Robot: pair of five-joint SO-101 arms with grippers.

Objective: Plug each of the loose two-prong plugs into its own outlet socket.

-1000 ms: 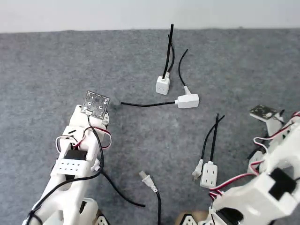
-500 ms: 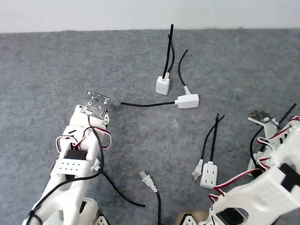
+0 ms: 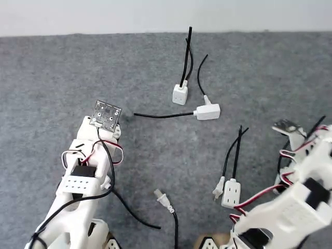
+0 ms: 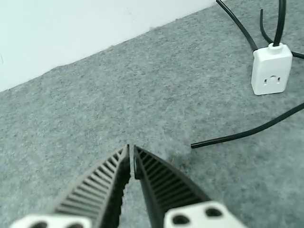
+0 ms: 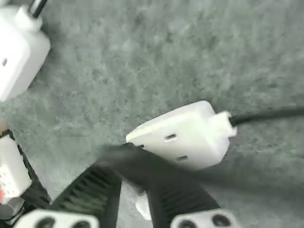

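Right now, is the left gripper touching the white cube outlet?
Apart. The left wrist view shows a wide stretch of bare grey carpet between the left gripper and the white cube outlet.

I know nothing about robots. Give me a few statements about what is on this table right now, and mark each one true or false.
1. The left gripper is shut with nothing in it. True.
2. The two-prong plug at the near edge lies loose, plugged into no socket. True.
3. The white cube socket has no cord. False: a black cord runs from it toward the far edge.
4. The arms work on bare wood. False: the surface is a grey mat.
5. The white socket block lies beside the left arm. False: it lies close to the right arm.
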